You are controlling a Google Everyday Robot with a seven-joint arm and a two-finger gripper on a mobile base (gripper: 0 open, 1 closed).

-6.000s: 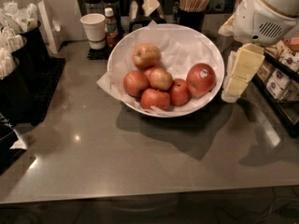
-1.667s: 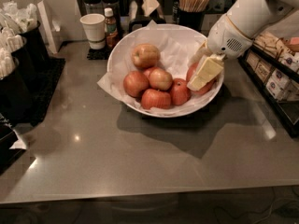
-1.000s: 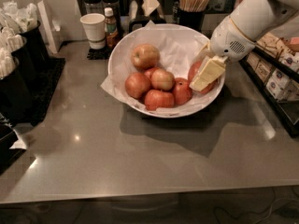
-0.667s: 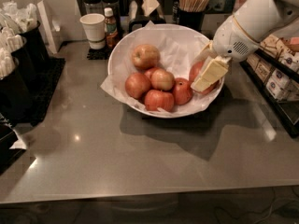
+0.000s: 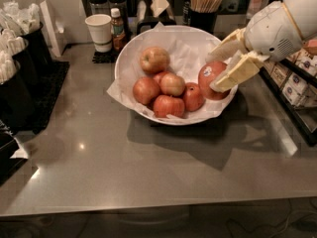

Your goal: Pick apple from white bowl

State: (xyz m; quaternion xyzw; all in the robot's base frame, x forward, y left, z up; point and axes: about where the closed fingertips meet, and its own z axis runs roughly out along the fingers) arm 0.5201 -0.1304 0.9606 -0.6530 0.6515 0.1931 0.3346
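The apple, large and deep red with a small white oval sticker, sits at the right side of the white bowl, which is lined with crinkled white paper. My gripper reaches in from the upper right. Its two cream fingers straddle the apple, one behind it and one across its front right, and look closed on it. Several smaller red-yellow apples lie in the bowl's middle and left.
A white paper cup and a small bottle stand behind the bowl at left. A holder of wooden stirrers stands at the back. Black cutlery holders line the left edge, and a rack of packets lines the right.
The gripper came down over the large apple from the right. Over the last second it edged slightly right and up, and the apple stayed in the bowl.
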